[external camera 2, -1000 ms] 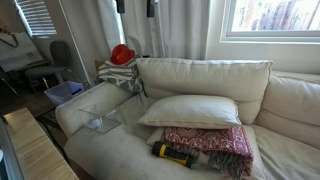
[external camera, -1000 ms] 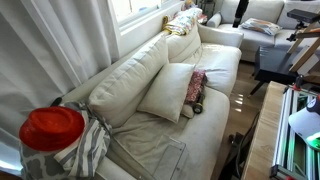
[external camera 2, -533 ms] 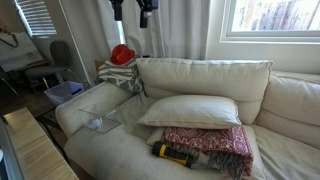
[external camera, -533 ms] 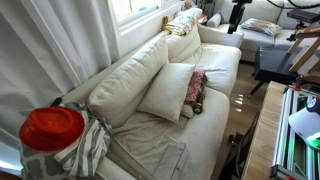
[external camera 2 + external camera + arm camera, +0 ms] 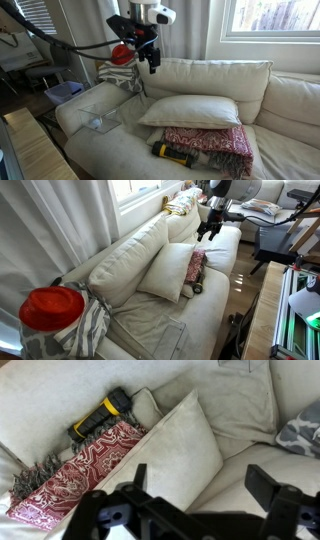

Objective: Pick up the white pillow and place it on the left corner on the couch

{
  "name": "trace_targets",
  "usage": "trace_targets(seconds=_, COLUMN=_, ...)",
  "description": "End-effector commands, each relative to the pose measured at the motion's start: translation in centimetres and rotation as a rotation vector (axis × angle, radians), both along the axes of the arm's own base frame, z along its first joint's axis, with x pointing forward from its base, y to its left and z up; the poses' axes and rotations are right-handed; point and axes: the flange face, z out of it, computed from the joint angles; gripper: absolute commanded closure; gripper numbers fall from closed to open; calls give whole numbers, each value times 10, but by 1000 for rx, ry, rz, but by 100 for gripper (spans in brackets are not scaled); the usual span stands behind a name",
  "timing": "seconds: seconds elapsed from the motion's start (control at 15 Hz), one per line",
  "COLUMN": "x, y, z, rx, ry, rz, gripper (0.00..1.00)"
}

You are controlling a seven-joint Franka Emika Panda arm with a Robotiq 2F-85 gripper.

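Note:
The white pillow (image 5: pixel 167 270) leans against the back cushion of the cream couch (image 5: pixel 135 315), partly on top of a red patterned blanket (image 5: pixel 196 265). It also shows in an exterior view (image 5: pixel 192 110) and in the wrist view (image 5: pixel 170 455). My gripper (image 5: pixel 208 228) hangs open and empty in the air above the couch; in an exterior view (image 5: pixel 143 62) it is above and to the left of the pillow. In the wrist view the fingers (image 5: pixel 205 485) are spread wide over the pillow's edge, not touching it.
A yellow and black flashlight (image 5: pixel 173 153) lies on the seat in front of the red blanket. A clear plastic box (image 5: pixel 98 120) sits at the couch's end. A red hat (image 5: pixel 52 308) rests on striped cloth over the armrest. A wooden table (image 5: pixel 262 310) stands beside the couch.
The arm has come down into both exterior views; a second ago it was near the top edge, now the gripper hangs over the couch above the pillow and blanket. The pillow and blanket have not moved.

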Motion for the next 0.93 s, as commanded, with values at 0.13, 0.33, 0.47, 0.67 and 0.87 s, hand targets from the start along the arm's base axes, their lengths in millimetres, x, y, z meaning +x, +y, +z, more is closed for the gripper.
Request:
trace_targets(seconds=0.13, x=32, y=3, z=-79, rx=-11, ry=-73, rz=-123, gripper=0)
trace_targets(seconds=0.33, x=30, y=14, z=-76, rx=-2, ry=-70, rz=-78, gripper=0)
trace_targets(seconds=0.47, x=41, y=23, z=-92, rx=12, ry=-69, rz=-52, gripper=0)
trace_targets(seconds=0.67, x=46, y=24, z=-96, rx=14, ry=-70, rz=-48, gripper=0)
trace_targets(seconds=0.87, x=50, y=20, z=-105, rx=57, ry=-61, rz=-74, gripper=0)
